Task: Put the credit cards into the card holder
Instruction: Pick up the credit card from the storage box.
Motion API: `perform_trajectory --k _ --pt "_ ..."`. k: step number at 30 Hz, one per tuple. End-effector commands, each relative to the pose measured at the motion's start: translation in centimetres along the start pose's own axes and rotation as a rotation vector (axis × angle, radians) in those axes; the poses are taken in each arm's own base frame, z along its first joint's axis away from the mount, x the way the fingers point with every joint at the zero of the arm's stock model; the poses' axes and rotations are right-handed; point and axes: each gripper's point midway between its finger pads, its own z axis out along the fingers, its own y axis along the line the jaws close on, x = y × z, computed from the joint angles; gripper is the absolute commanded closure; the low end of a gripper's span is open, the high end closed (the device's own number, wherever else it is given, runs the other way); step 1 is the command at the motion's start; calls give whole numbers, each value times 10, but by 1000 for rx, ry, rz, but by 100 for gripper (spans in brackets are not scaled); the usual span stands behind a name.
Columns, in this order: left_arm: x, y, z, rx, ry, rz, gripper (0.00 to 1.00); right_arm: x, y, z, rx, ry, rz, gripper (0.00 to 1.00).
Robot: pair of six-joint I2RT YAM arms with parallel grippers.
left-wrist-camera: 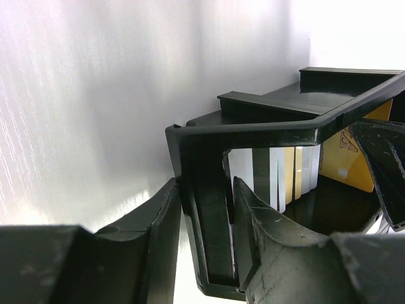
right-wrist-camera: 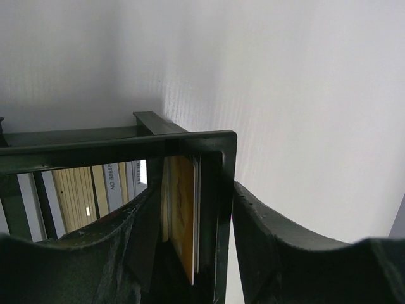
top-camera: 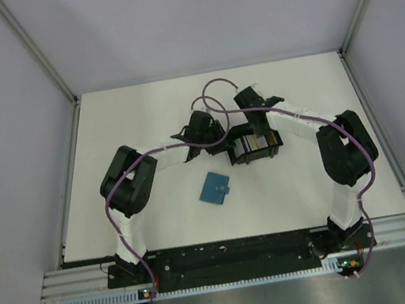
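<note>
The teal card holder (top-camera: 214, 188) lies closed on the white table, in front of both grippers. The credit cards (top-camera: 255, 143) stand on edge in a black tray (top-camera: 237, 154). In the left wrist view white, gold and grey cards (left-wrist-camera: 281, 177) stand side by side, with an orange one (left-wrist-camera: 345, 161) behind. My left gripper (top-camera: 203, 130) (left-wrist-camera: 204, 183) is shut on the tray's left wall (left-wrist-camera: 209, 215), one finger outside and one inside. My right gripper (top-camera: 257, 108) (right-wrist-camera: 193, 190) straddles the far end wall (right-wrist-camera: 218, 164) and an orange card (right-wrist-camera: 183, 209); whether it presses on them is unclear.
Metal frame rails (top-camera: 68, 181) border the table on the left, right and near sides. Purple cables (top-camera: 212, 92) loop above the grippers. Bare white table surface (top-camera: 143, 115) lies around the tray and the wallet.
</note>
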Motion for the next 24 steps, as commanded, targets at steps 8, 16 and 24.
perform_trajectory --k 8,16,24 --pt "6 0 -6 -65 -5 25 100 11 -15 4 124 6 22 47" --pt "2 5 -12 -111 -35 18 100 15 -24 3 187 4 2 47" --pt "3 16 -15 -180 -48 23 100 2 -33 -13 205 -37 -13 48"
